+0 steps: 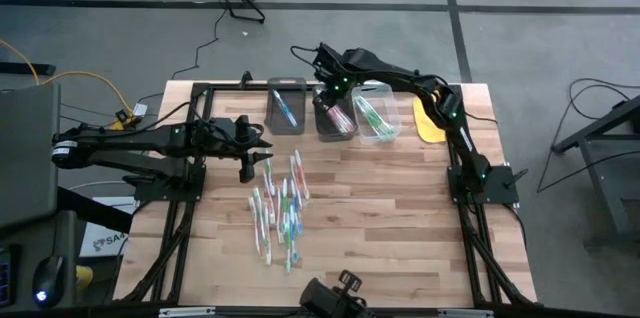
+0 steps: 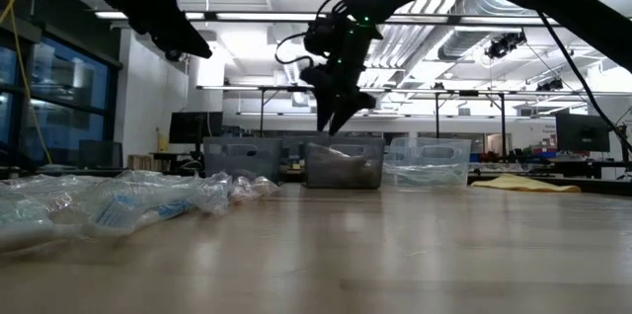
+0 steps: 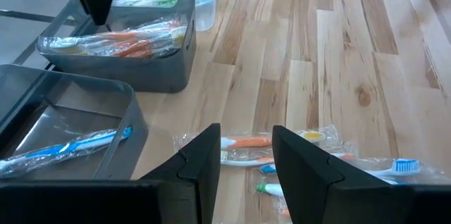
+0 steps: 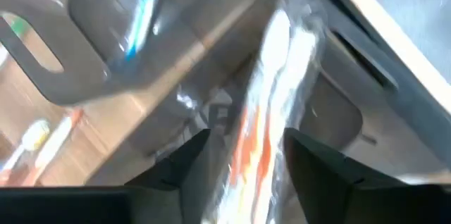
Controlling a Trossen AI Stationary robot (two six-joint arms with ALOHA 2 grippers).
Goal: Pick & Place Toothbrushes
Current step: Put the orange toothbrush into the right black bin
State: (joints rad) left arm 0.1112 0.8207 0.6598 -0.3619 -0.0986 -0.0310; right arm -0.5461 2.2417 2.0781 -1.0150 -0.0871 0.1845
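Toothbrushes lie in a loose pile at mid-worktop in the high view, most with their long axes running roughly 12 to 6. My left fingers hang just off the pile's 11 o'clock corner, so the pile sits toward 5 o'clock from them. My right fingers are far off at 12, over the middle bin. That bin sits between the left bin and the clear bin. By my reckoning the left arm is the nearer one for the next pick.

From the low view, my right fingers point down just above the middle bin's rim. The pile shows as crinkled wrappers at the 9 o'clock side, with my left arm high above it.

Through my left wrist view, my left fingers stand apart with nothing between them. Wrapped brushes lie on the worktop just beyond the tips. The nearest, orange-handled, lies crosswise to the gap, so I judge a turn of the wrist is needed before closing.

Through my right wrist view, my right fingers are parted. An orange brush in its wrap runs lengthwise through the gap, over the bin. I cannot tell whether the pads touch the wrap.
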